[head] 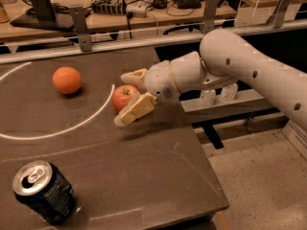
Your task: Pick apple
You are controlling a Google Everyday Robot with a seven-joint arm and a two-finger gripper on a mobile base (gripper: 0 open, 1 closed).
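The red apple (123,95) with yellowish patches sits on the dark table (158,176), just right of a white painted arc. My gripper (120,99) reaches in from the right on a white arm. It is open, and its two beige fingers straddle the apple: one finger (130,75) is behind it and the other (133,111) is in front. The near finger hides part of the apple's right side. The apple rests on the table.
A smooth orange fruit (66,80) lies to the left of the apple, inside the white arc (72,127). A dark soda can (44,192) stands at the front left. The table's right edge (207,174) drops to the floor. A cluttered bench (120,13) runs behind.
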